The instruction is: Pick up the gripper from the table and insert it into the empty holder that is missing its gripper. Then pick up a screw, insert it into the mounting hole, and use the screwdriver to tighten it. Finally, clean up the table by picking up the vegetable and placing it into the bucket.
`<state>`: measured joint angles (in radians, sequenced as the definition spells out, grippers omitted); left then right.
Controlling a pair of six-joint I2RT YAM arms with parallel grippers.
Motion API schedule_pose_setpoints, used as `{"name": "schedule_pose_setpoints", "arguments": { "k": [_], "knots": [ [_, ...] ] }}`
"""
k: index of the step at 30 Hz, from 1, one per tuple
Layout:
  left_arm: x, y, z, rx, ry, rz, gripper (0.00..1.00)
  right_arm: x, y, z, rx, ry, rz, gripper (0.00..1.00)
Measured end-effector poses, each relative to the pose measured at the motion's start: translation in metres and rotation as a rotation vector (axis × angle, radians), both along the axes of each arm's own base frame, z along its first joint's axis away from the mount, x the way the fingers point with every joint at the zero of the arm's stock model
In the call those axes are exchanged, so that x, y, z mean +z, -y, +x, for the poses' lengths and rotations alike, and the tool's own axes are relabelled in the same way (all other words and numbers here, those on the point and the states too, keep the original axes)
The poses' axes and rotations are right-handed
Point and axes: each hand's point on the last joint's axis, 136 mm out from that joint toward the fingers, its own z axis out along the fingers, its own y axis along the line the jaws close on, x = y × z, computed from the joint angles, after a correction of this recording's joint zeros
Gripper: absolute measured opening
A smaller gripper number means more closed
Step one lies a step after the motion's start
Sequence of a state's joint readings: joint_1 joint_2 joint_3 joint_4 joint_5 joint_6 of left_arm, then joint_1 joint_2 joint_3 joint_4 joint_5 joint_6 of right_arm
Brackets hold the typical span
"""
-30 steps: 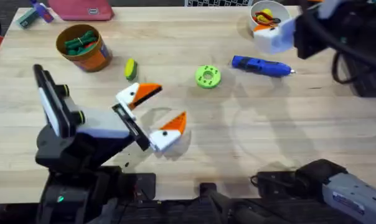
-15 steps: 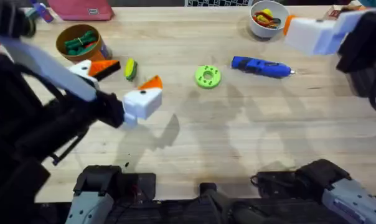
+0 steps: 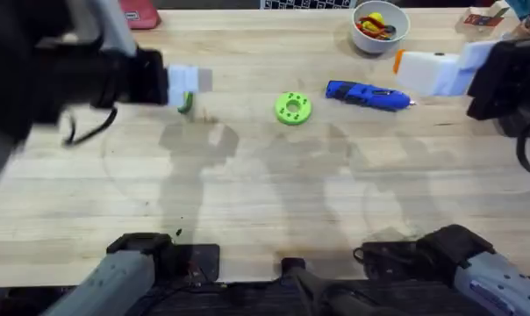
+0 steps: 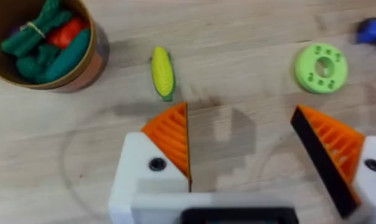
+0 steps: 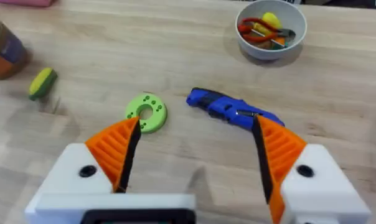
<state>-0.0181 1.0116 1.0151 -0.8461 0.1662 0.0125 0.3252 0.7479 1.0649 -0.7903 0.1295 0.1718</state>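
1. A light wooden table (image 3: 274, 193) seen from above, with a robot arm at each side.
2. The left gripper (image 4: 241, 146) hangs over the table's far left part, its two orange ribbed fingers spread wide with nothing between them.
3. The right gripper (image 5: 194, 155) hangs at the far right, fingers likewise spread wide and empty; its wrist view looks down on the blue screwdriver (image 5: 231, 111).
4. Both wrist views show both orange fingers seated in their white blocks (so no bare holder is to be seen, and no loose orange finger lies on the wood). Judging by that, the fitting step looks finished; whether the screw was tightened cannot be told.
5. The screwdriver lies flat on the table, near a green disc with holes (image 3: 292, 108), with a white bowl of small parts (image 3: 380, 23) beyond it.
6. What remains is the tidy-up: the vegetable, a small yellow corn cob (image 4: 162, 71), lies on the wood just beside the orange bucket (image 4: 76, 74), not in it.
7. The bucket already holds green and orange toy pieces.
8. The left gripper is the nearer one to the corn.
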Motion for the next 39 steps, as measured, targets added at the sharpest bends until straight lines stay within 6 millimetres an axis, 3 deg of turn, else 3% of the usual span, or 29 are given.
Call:
{"name": "schedule_pose_setpoints", "arguments": {
  "k": [6,13,20,24,26,30,31,39],
  "knots": [
    [-0.047,-0.013,0.054,0.084,-0.247,0.049,0.985,-0.004,0.001,-0.002,0.0,-0.017,-0.005,0.994],
    [-0.101,-0.021,0.103,0.114,-0.36,0.092,0.985,-0.004,0.001,-0.002,0.0,-0.017,-0.005,0.993],
    [-0.167,-0.022,0.106,0.131,-0.515,0.102,0.985,-0.004,0.001,-0.002,-0.001,-0.017,-0.005,0.994],
    [-0.184,-0.023,0.105,0.133,-0.557,0.108,0.977,-0.004,0.001,-0.002,-0.001,-0.017,-0.005,0.988],
    [-0.183,-0.023,0.107,0.139,-0.549,0.106,0.775,-0.004,0.001,-0.002,-0.001,-0.017,-0.005,0.993],
    [-0.182,-0.024,0.108,0.142,-0.547,0.111,0.139,-0.004,0.001,-0.002,-0.001,-0.017,-0.005,0.994],
    [-0.182,-0.024,0.109,0.139,-0.544,0.11,0.047,-0.004,0.001,-0.002,-0.001,-0.017,-0.005,0.994],
    [-0.174,-0.023,0.102,0.149,-0.555,0.108,0.031,-0.004,0.001,-0.002,-0.001,-0.017,-0.005,0.993]
  ]
}}
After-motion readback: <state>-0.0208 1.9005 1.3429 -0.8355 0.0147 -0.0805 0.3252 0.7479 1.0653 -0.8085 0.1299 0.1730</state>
